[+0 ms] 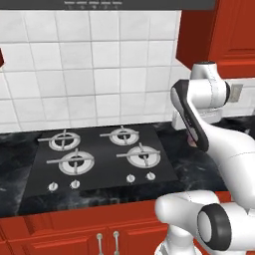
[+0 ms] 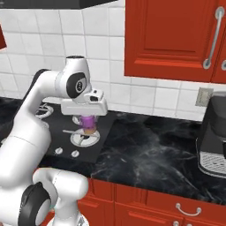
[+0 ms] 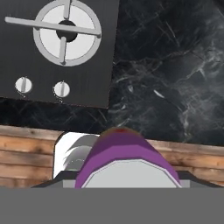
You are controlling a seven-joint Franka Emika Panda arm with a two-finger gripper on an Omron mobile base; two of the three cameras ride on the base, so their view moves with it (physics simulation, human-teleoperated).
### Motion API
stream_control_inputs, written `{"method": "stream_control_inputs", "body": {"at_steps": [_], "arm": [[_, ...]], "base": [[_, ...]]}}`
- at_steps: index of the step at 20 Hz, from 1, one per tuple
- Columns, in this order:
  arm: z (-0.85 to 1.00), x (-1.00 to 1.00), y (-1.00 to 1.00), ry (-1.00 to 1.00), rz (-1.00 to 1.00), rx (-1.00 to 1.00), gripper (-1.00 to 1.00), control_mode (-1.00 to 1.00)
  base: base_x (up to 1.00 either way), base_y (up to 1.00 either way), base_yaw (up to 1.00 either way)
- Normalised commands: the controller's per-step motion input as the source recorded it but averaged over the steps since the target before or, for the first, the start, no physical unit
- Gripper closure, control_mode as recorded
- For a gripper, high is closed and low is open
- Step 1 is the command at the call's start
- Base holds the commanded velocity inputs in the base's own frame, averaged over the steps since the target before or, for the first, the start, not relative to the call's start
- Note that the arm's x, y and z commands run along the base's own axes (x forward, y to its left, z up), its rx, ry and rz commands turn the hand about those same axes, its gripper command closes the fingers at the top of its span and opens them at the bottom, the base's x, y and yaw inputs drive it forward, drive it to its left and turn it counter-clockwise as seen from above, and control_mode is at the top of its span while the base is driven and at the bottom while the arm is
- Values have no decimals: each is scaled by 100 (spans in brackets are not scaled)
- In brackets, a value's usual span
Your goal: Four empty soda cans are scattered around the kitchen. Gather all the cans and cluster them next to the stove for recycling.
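One soda can (image 2: pixel 89 123) observed: purple body, a pale yellowish band low on its side, silver top seen close in the hand view. It is upright, pinched in the tool (image 2: pixel 88 120), which is closed on its upper part. The can hangs clear of the surface, above the right edge of the stove (image 1: pixel 99 159), where the cooktop meets the black marbled counter (image 2: pixel 154 150).

Stove: flat black plate, four silvery ring burners, four small round knobs along its near edge, in two pairs. No can stands on the counter beside it.

Other items counted: one dark coffee machine (image 2: pixel 215 137) at the far right of the counter; one wall outlet (image 2: pixel 203 97) on the white tiles; red cabinets above and below; wooden floor visible in the hand view.
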Motion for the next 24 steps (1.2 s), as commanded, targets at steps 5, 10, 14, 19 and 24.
{"method": "stream_control_inputs", "body": {"at_steps": [5, 10, 14, 19, 24], "arm": [[0, 0, 0, 0, 0, 0, 100, 100], [0, 0, 0, 0, 0, 0, 100, 100], [0, 0, 0, 0, 0, 0, 100, 100], [-43, 77, 0, 0, 0, 0, 100, -100], [-49, 86, 0, 0, 1, 2, 100, -100]], "base": [[51, 0, -18], [29, -1, -18], [36, 0, -8], [0, 0, 0], [0, 0, 0]]}}
